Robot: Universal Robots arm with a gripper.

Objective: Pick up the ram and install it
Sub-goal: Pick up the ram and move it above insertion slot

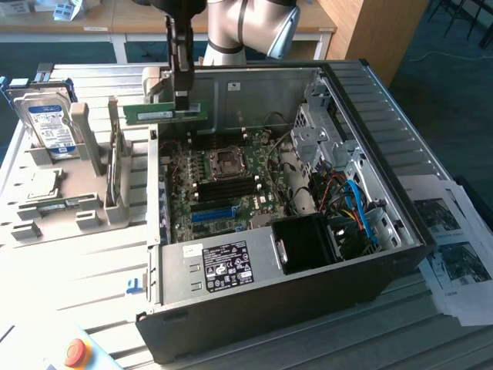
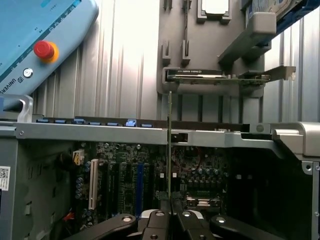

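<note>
The ram (image 1: 150, 114) is a narrow green stick held level in the air, over the far edge of the open computer case (image 1: 400, 154) on the exterior view's left. My gripper (image 1: 182, 108) comes down from above and is shut on the stick's end nearer the case. In the wrist view the ram (image 2: 170, 150) shows edge-on as a thin line rising from between my fingertips, with the gripper (image 2: 170, 220) shut on it. The green motherboard (image 1: 223, 185) lies inside the case below, and it is also seen past the stick as the motherboard (image 2: 125, 175).
A grey holder fixture (image 1: 69, 193) left of the case carries a hard drive (image 1: 48, 127) and a card (image 2: 215, 76). A pendant with a red stop button (image 1: 73, 353) lies at the front. Papers (image 1: 451, 247) sit right of the case. Cables and a drive cage (image 1: 323, 139) crowd the case's right side.
</note>
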